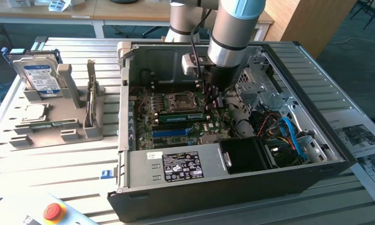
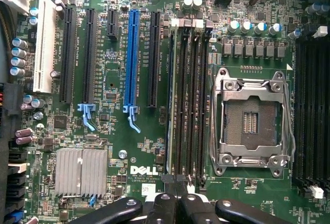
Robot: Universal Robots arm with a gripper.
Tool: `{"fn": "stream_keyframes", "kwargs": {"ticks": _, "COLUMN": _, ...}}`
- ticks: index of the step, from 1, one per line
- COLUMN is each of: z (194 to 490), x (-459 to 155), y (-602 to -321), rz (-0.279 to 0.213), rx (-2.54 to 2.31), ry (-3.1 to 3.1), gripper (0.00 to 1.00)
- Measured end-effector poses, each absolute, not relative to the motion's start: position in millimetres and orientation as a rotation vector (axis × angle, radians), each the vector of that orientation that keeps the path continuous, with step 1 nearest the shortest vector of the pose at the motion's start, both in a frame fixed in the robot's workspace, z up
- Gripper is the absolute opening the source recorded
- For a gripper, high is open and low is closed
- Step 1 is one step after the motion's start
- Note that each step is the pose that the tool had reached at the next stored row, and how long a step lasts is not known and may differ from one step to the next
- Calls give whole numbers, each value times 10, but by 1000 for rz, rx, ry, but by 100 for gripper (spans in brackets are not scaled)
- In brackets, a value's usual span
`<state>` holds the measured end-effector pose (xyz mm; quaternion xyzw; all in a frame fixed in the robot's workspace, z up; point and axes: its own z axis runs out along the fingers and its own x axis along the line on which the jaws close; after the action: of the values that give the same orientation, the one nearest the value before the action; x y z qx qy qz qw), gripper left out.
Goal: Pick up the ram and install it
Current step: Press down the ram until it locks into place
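The ram (image 1: 180,116), a long green stick, lies along the memory slots beside the CPU socket (image 1: 178,101) inside the open computer case. My gripper (image 1: 213,99) hangs down into the case at the end of the ram towards the exterior view's right. In the wrist view, the black fingers (image 2: 164,203) are pressed together with the gripper (image 2: 176,182) shut, right over one end of the black memory slots (image 2: 188,100). The CPU socket (image 2: 251,121) sits next to those slots. I cannot tell whether the fingertips touch the ram.
The case walls (image 1: 128,93) and drive cage (image 1: 262,79) box the arm in. A power supply (image 1: 181,166) and blue cables (image 1: 290,133) lie near the front. On the exterior view's left, a grey fixture (image 1: 56,126) holds a hard drive (image 1: 40,75) and a thin upright board (image 1: 90,86). A red stop button (image 1: 53,212) is nearby.
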<state>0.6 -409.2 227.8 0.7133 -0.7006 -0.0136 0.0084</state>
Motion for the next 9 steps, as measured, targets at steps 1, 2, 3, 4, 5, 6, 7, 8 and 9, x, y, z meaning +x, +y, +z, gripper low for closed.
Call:
{"fn": "stream_keyframes", "kwargs": {"ticks": 1, "z": 2277, "x": 6, "y": -4092, "rz": -43, "rx": 2229, "ry": -2189, "gripper": 10}}
{"fn": "stream_keyframes", "kwargs": {"ticks": 2, "z": 2275, "x": 6, "y": -4092, "rz": -43, "rx": 2229, "ry": -2190, "gripper": 10}}
{"fn": "stream_keyframes", "kwargs": {"ticks": 3, "z": 2274, "x": 6, "y": -4092, "rz": -43, "rx": 2229, "ry": -2190, "gripper": 10}}
{"fn": "stream_keyframes", "kwargs": {"ticks": 4, "z": 2273, "x": 6, "y": -4092, "rz": -43, "rx": 2229, "ry": -2190, "gripper": 10}}
{"fn": "stream_keyframes", "kwargs": {"ticks": 5, "z": 2272, "x": 6, "y": -4092, "rz": -43, "rx": 2229, "ry": -2190, "gripper": 10}}
{"fn": "stream_keyframes", "kwargs": {"ticks": 6, "z": 2270, "x": 6, "y": -4092, "rz": -43, "rx": 2229, "ry": -2190, "gripper": 10}}
{"fn": "stream_keyframes", "kwargs": {"ticks": 7, "z": 2267, "x": 6, "y": -4092, "rz": -43, "rx": 2229, "ry": -2190, "gripper": 10}}
{"fn": "stream_keyframes", "kwargs": {"ticks": 8, "z": 2264, "x": 6, "y": -4092, "rz": -43, "rx": 2229, "ry": -2190, "gripper": 10}}
{"fn": "stream_keyframes", "kwargs": {"ticks": 9, "z": 2262, "x": 6, "y": -4092, "rz": -43, "rx": 2229, "ry": -2190, "gripper": 10}}
